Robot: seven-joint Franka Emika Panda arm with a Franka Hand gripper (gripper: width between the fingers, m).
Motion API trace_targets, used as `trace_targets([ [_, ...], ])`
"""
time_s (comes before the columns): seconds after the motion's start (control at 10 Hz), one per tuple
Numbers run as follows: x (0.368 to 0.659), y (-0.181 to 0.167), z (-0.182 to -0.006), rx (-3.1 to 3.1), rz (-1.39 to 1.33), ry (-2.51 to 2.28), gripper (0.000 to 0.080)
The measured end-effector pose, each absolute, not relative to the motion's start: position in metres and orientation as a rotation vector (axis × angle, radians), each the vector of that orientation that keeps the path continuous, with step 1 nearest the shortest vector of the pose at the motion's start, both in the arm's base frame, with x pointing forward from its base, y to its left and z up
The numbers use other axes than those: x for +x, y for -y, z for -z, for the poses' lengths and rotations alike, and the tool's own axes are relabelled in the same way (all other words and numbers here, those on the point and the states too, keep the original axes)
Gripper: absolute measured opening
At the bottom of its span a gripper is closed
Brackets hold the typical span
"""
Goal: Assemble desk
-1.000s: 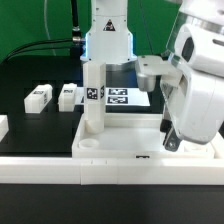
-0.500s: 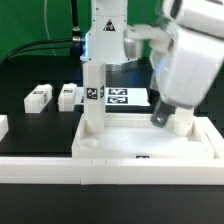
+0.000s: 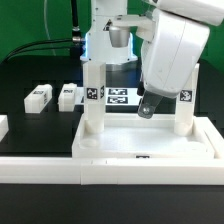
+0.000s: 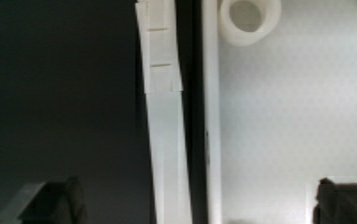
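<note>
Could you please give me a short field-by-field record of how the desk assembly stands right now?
tabletop: lies flat, nearest the camera
leg A: upright in far corner, exterior view's left
leg B: upright in far corner, exterior view's right
loose leg and second loose leg: lying flat, off the tabletop, exterior view's left
pincer: open, empty, above the tabletop
marker board: behind the tabletop
</note>
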State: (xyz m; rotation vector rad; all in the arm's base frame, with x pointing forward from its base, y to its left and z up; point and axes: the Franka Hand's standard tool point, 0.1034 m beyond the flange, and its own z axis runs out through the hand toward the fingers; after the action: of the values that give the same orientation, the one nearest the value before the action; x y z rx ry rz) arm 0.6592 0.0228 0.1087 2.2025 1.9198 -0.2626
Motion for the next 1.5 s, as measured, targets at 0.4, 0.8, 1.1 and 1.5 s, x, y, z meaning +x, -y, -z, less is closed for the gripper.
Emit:
trace_targets([
  [0.4,0.650,0.022,-0.106,2.627,0.234,-1.222,0.0649],
  [0.8,0.648,0.023,-0.104,2.738,0.184,-0.900,0.0649],
  [1.1,0.641,0.043,-0.102,2.918,0.173,-0.549,0.0649],
  [1.5,0.611,0.114,-0.094,2.990,0.327,-0.347,0.0649],
])
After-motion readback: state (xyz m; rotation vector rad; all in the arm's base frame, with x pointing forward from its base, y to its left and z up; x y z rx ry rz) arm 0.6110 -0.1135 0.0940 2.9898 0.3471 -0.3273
